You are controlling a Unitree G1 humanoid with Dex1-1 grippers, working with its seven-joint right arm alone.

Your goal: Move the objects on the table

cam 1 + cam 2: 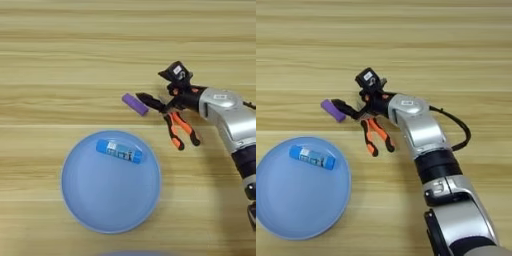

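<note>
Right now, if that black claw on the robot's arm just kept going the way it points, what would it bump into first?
Probably the purple block. The right gripper points toward the robot's left, and one black finger already sits right beside the block. Whether they touch is unclear.

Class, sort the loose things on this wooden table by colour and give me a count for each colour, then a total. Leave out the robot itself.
Purple: 1, the small purple rectangular block
Dark blue: 1, the blue glue-stick tube with a white label
Light blue: 1, the large round light-blue plate, which holds the tube
Red: 0 in view
Total: 3
</note>
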